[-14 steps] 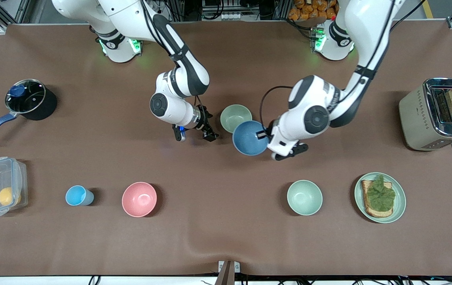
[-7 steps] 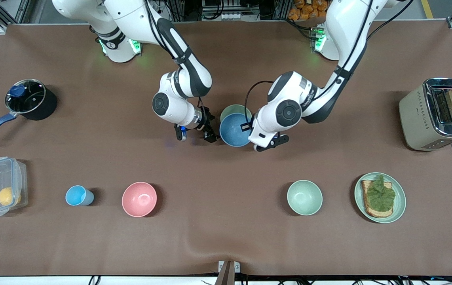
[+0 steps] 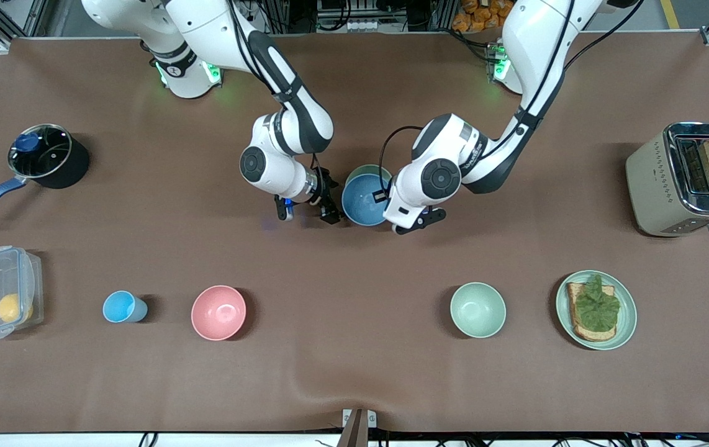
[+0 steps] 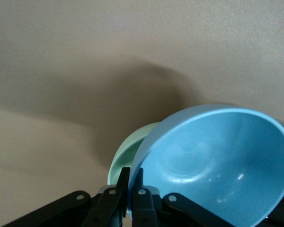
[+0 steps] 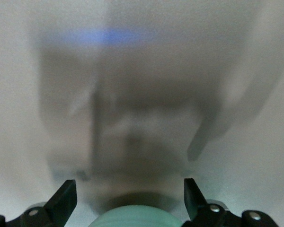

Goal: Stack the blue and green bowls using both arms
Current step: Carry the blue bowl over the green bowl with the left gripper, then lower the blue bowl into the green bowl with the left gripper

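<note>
1. The left hand [image 3: 385, 197] is pinched tight on the rim of the blue bowl [image 3: 364, 200], one finger inside the rim and one outside, as the left wrist view shows [image 4: 131, 196].
2. The blue bowl [image 4: 217, 165] hangs tilted in that grip, over the green bowl [image 3: 367, 169], of which only a thin crescent of rim shows at the edge farther from the front camera.
3. In the left wrist view the green bowl [image 4: 125, 153] peeks out from behind the blue bowl's left edge; whether the two touch cannot be told.
4. The green bowl sits on the brown tabletop [image 3: 354, 372] near its middle, between the two arms.
5. The right hand [image 3: 305, 211] has its fingers spread wide and holds nothing; it hangs low just beside the two bowls, toward the right arm's end of the tabletop.
6. In the right wrist view the fingers [image 5: 66, 196] stand well apart, with a pale green curved edge [image 5: 132, 215] low between them.
7. Nearer to the front camera stand a pink bowl [image 3: 218, 312], a light-blue cup [image 3: 120, 307] and a paler mint bowl [image 3: 478, 309], all well apart from the hands.
</note>
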{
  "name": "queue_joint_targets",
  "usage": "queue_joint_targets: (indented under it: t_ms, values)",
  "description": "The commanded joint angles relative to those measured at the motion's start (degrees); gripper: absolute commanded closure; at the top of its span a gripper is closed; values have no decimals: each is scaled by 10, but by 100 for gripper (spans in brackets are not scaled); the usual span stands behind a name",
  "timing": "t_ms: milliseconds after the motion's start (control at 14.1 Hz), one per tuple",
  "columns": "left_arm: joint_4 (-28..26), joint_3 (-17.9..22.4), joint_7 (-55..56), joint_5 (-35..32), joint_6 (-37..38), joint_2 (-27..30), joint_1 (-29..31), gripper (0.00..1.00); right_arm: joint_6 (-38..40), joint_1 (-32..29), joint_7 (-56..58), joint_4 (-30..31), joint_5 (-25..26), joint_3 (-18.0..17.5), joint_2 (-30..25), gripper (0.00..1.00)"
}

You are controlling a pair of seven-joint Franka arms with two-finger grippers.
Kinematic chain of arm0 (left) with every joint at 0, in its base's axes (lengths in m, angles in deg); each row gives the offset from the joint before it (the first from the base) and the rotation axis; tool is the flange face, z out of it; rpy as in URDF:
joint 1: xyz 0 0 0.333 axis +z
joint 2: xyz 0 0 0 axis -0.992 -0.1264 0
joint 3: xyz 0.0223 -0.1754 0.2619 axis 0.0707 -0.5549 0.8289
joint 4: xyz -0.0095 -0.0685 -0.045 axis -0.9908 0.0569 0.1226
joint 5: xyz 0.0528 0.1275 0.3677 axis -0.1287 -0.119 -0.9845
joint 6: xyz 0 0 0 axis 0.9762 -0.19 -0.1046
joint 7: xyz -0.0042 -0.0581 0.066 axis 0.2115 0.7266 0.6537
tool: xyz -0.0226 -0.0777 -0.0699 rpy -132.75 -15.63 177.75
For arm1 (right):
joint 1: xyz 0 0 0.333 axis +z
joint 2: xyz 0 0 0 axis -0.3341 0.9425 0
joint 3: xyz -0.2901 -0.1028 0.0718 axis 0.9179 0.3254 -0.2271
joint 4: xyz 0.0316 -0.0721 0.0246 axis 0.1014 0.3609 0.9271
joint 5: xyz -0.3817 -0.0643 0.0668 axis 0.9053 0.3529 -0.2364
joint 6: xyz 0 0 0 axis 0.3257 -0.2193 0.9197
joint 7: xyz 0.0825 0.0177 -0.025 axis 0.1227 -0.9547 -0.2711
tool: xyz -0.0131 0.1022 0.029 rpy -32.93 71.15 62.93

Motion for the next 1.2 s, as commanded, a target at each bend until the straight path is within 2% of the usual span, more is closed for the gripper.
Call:
queue_joint_targets:
  t_ms: [0, 213, 354, 780, 1134]
  values:
    - [-8, 4, 10, 13, 10, 20, -3, 100, -6, 3, 10, -2, -19, 1, 0, 0]
    - [-10, 3, 9, 13, 40, 33, -1, 100, -6, 3, 10, -2, -19, 1, 0, 0]
    - [-38, 3, 6, 13, 36, 50, -1, 100, -5, 3, 10, -2, -19, 1, 0, 0]
    - [-127, -8, -39, 17, -29, 101, 9, 100, -2, 3, 10, -2, -19, 1, -2, 0]
    - [-169, -13, -69, 37, -96, 120, 9, 100, 2, 4, 7, -2, -19, 1, -4, 0]
